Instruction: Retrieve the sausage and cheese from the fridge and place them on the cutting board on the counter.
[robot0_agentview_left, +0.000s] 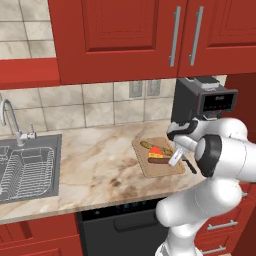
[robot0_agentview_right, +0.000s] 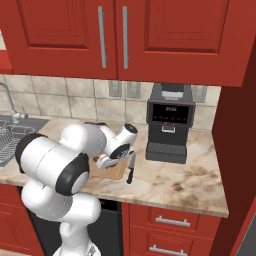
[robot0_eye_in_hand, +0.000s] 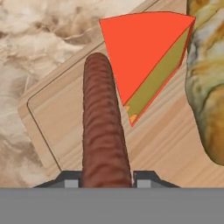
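Step in hand looks like the last placement: sausage (robot0_eye_in_hand: 104, 127) is down on the cutting board (robot0_eye_in_hand: 170, 144), with the cheese (robot0_eye_in_hand: 142, 52) already lying on the board just beside it, touching or nearly so at the sausage's far end. A greenish-brown food piece (robot0_eye_in_hand: 210, 83) sits on the board on the cheese's other side.

Jaws: the gripper (robot0_eye_in_hand: 105, 179) has one fingertip on each side of the sausage's near end, narrow gap, flanking it closely. Cannot tell whether they're clamped on it or have just let go; contact reads as touching on both sides.

Board sits on the surface (robot0_agentview_left: 95, 160) to the left of the coffee machine (robot0_agentview_left: 210, 102), with the sink (robot0_agentview_left: 27, 165) well apart to the left.

Arm pose: folded tight, elbow high, forearm angled down toward the board; hand pitched low so the hand camera looks along the sausage's length. In the right base view the arm's own bulk hides most of the board.

Next move, as a judgement: open the jaws fully, then lift straight up and back without dragging the sausage or nudging the cheese. After that both items are on the board and the task should be done.
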